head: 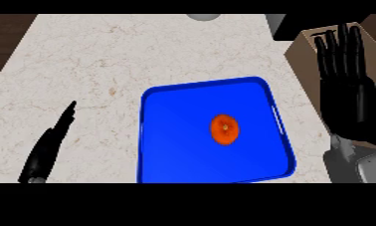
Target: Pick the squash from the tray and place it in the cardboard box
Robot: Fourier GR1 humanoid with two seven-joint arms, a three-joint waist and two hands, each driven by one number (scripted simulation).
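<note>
Squash point(225, 129) lies mid-tray point(169, 165), lower left of the nearer right robot hand point(345, 78), open at frame right; left robot hand point(50, 145) open.

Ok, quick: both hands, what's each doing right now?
Left hand: open, fingers straight, holding nothing.
Right hand: open, fingers straight, holding nothing; squash on tray.

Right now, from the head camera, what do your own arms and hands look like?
Both hands are black with slim, segmented fingers. The right hand shows broad and glossy, joined to a grey forearm with a lighter metallic wrist piece. The left hand appears edge-on as a narrow black shape; its forearm barely shows. No cables, markings or sleeves are visible.
</note>
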